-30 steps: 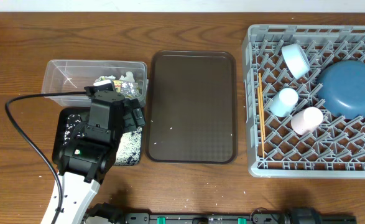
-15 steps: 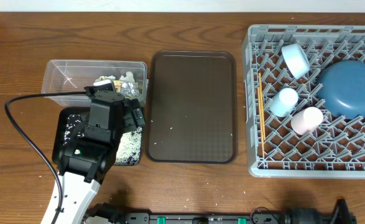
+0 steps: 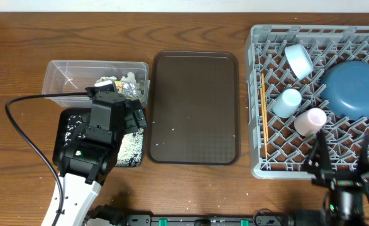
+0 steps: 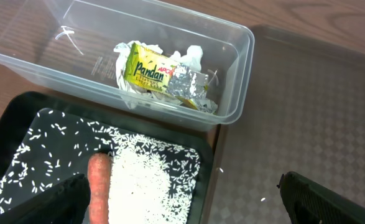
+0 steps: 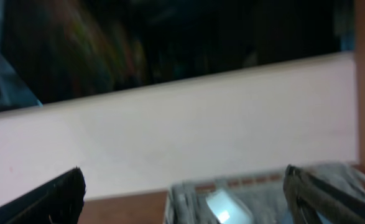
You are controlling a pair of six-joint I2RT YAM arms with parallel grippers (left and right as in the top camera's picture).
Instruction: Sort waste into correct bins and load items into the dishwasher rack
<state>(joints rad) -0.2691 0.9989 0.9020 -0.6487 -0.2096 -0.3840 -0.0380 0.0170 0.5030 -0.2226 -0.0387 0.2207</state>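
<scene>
Left gripper (image 4: 182, 186): jaws spread to full width, nothing between them, hanging over the black tray (image 4: 20, 124) just left of the brown tray (image 3: 193, 107).
Right gripper (image 3: 342, 157): jaws wide apart too, empty, raised at the near edge of the rack (image 3: 259, 163), well right of the brown tray; wrist view blurred, aimed at the wall.
Clear tub (image 3: 58, 72): left of the brown tray, far side; wrapper (image 4: 148, 70) and tissue (image 4: 191, 56) bunched at its right end.
Black tray contents: sausage (image 4: 98, 186) lying beside a heap of rice (image 4: 145, 186), more grains scattered around.
Rack load: blue plate (image 3: 354, 88), pink cup (image 3: 310, 119), light-blue cup (image 3: 286, 102), white bowl (image 3: 299, 59) and chopsticks (image 3: 264, 113) all inside, right of the brown tray.
Progress: looks close to done, just a few white specks on the brown tray and the tabletop (image 3: 21, 37).
Wrapper and tissue: featherlight, soft, crushable; pinch anywhere on a raised fold.
Sausage: firm, smooth, prone to rolling; best taken across the middle.
Rice: tiny and loose, likely poor for pinching.
Cups and bowl: rigid, probably slick; rim or wall hold.
Chopsticks: thin, stiff, low between pegs; awkward to regrasp.
</scene>
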